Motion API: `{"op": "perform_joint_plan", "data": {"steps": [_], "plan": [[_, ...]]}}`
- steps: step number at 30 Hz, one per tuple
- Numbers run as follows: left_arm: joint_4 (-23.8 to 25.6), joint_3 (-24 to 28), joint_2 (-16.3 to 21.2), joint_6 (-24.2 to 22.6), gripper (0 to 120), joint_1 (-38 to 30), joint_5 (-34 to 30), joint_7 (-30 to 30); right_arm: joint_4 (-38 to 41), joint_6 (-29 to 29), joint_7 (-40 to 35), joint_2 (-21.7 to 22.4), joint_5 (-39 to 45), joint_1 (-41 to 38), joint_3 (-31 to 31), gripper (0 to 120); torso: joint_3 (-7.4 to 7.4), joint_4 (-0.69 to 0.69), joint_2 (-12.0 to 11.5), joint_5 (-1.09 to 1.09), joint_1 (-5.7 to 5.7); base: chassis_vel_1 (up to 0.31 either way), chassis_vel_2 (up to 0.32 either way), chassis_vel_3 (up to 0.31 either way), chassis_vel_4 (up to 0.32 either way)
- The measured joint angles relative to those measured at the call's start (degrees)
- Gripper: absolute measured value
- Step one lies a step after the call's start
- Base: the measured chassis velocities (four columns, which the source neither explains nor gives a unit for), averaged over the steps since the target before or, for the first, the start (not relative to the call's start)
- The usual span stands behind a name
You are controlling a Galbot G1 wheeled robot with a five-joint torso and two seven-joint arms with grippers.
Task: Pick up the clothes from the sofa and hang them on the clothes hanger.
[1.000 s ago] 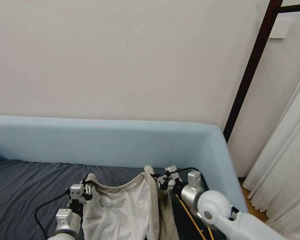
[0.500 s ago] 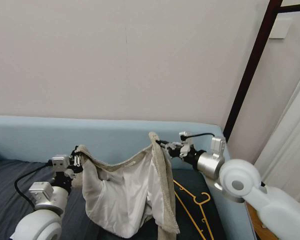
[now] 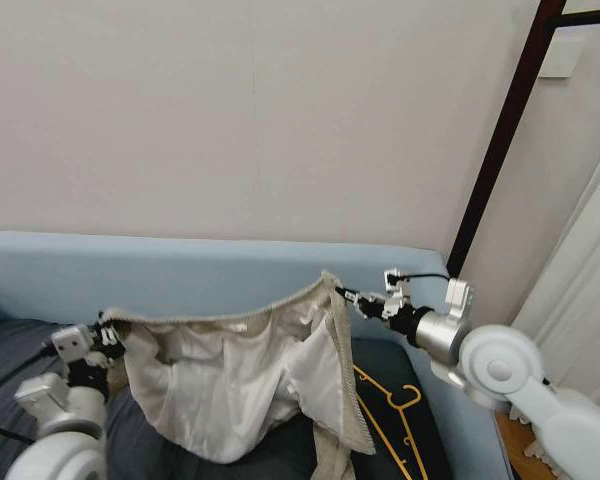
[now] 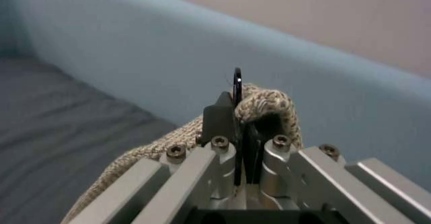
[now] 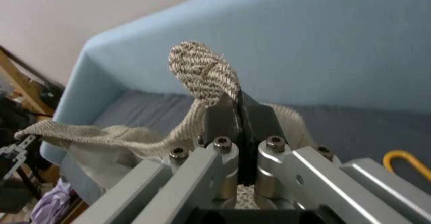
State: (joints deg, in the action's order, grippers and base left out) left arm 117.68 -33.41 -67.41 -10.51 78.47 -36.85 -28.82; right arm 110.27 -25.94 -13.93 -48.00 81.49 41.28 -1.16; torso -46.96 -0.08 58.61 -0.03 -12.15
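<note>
A pale blue sofa [image 3: 230,280] with a dark seat stands against a plain wall [image 3: 250,120]; a yellow hanger [image 3: 385,415] lies on the seat beneath the right arm; the beige garment [image 3: 240,380] hangs spread above the seat, left gripper [image 3: 108,335] and right gripper [image 3: 348,297] each clamped on a top corner.

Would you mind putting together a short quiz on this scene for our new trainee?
1. True or false: the left gripper and the right gripper each pinch an edge of the garment.
2. The yellow hanger is: A) lying on the sofa seat; B) threaded through the garment; C) hooked on a rail.
3. What colour is the sofa's backrest?
Key: 1 true; 2 A; 3 light blue.
</note>
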Motion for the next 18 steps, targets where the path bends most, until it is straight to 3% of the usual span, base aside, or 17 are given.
{"op": "perform_joint_plan", "data": {"steps": [7, 11, 18], "plan": [[-12.33, 9.06, -2.11, 3.40, 0, -5.94, 3.93, 2.15, -15.09, 1.23, 3.41, -8.30, -9.04, -0.92, -5.06, 0, 0.00, 0.00, -0.01, -0.01, 0.00, 0.000, 0.000, 0.000, 0.000], [-16.97, 10.46, -1.49, 5.02, 0, -9.43, 4.64, 2.68, -21.56, 1.82, 4.58, -11.49, -12.55, -2.47, -5.85, 0, -0.01, 0.00, -0.01, -0.02, -0.01, 0.000, 0.000, 0.000, 0.000], [-19.28, 10.35, 1.29, 6.35, 0, -10.38, 5.36, 3.17, -29.44, 3.32, 5.95, -14.76, -17.03, -3.93, -6.05, 0, -0.01, 0.02, -0.01, -0.01, -0.01, 0.000, 0.000, 0.000, 0.000]]}}
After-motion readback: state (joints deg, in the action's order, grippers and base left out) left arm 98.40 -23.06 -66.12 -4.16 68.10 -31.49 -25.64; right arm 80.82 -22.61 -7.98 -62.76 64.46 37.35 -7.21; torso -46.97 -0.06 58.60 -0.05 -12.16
